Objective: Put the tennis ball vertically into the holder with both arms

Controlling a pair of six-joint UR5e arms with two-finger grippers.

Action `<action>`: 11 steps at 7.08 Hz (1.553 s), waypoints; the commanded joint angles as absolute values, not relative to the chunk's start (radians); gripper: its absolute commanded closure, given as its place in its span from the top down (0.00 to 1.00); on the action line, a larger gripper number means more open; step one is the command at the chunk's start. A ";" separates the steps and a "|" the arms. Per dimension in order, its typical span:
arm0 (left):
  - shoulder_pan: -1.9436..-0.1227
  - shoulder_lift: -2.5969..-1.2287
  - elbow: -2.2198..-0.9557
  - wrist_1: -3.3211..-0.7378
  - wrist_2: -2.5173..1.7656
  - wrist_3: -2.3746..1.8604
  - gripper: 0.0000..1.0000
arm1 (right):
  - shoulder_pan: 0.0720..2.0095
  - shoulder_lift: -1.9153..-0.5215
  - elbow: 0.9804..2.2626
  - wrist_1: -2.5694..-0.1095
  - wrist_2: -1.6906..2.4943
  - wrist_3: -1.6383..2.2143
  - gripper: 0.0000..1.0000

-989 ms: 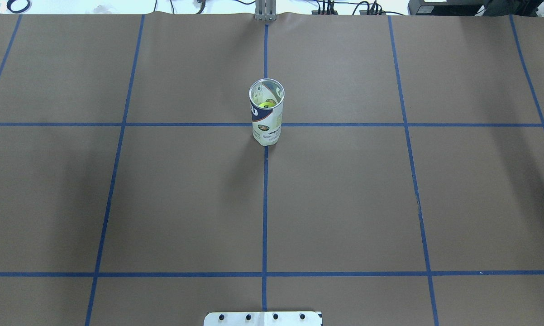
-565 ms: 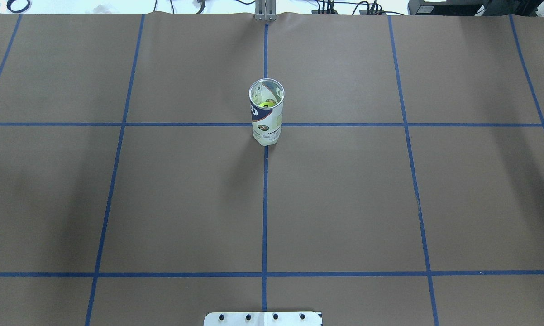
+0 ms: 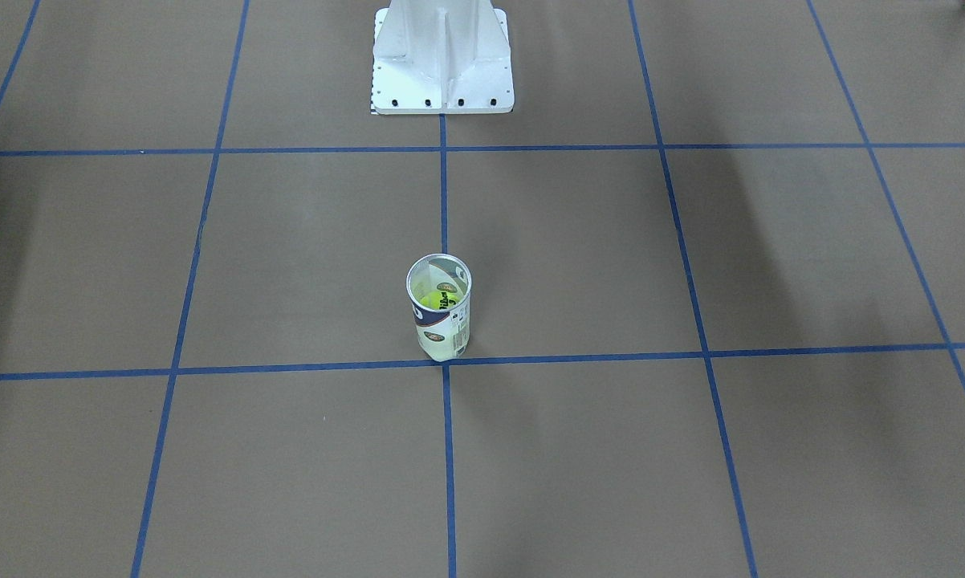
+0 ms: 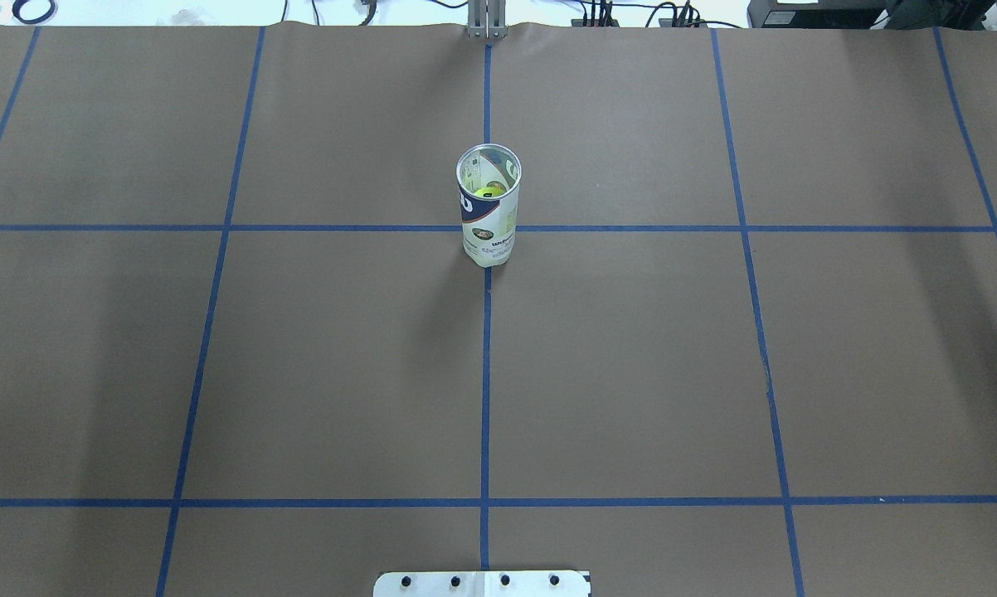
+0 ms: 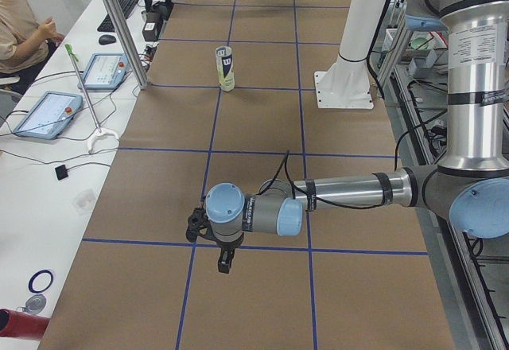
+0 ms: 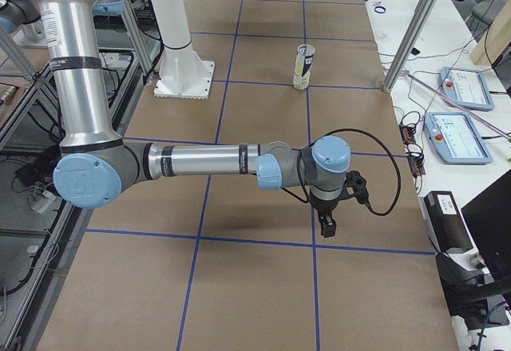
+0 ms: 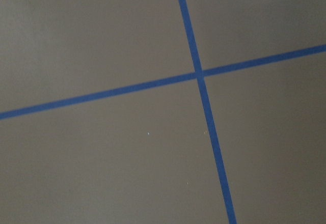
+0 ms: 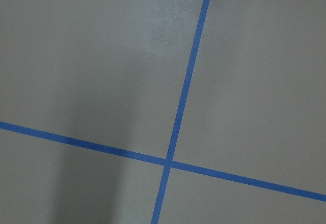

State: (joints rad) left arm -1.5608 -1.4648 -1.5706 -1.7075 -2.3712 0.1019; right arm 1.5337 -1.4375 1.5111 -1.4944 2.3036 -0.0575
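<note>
The holder [image 4: 488,217], a clear tube with a white and navy label, stands upright on a blue tape crossing at the table's middle. It also shows in the front view [image 3: 440,325]. A yellow-green tennis ball [image 4: 489,192] sits inside it, also seen from the front [image 3: 433,301]. My left gripper [image 5: 225,263] hangs over the table's left end, far from the holder. My right gripper [image 6: 327,226] hangs over the right end. I cannot tell whether either is open or shut. Both wrist views show only brown paper and blue tape.
The white pedestal base [image 3: 442,72] is bolted at the robot's side of the table. Tablets [image 5: 44,113] and cables lie on the white side bench, where a person [image 5: 20,28] sits. A metal post [image 6: 419,24] stands near the holder's far side.
</note>
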 commanded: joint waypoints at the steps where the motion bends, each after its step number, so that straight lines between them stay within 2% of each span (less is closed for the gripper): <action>1: -1.563 -1.457 -1.635 -1.594 -2.369 0.103 1.00 | 1.534 -1.440 1.548 -1.625 2.336 -0.057 0.99; 3: -1.568 -1.489 -1.638 -1.586 -2.312 0.103 1.00 | 1.539 -1.515 1.656 -1.631 2.332 -0.055 0.99; 4: -1.569 -1.477 -1.629 -1.594 -2.310 0.103 1.00 | 1.539 -1.529 1.667 -1.629 2.324 -0.055 0.99; 11: -1.566 -1.480 -1.641 -1.617 -2.310 0.109 1.00 | 1.537 -1.560 1.649 -1.620 2.309 -0.058 0.99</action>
State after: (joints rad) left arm -1.5663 -1.4802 -1.6406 -1.6156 -2.3096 0.1089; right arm 1.5370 -1.5573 1.6537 -1.6211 2.3097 -0.0590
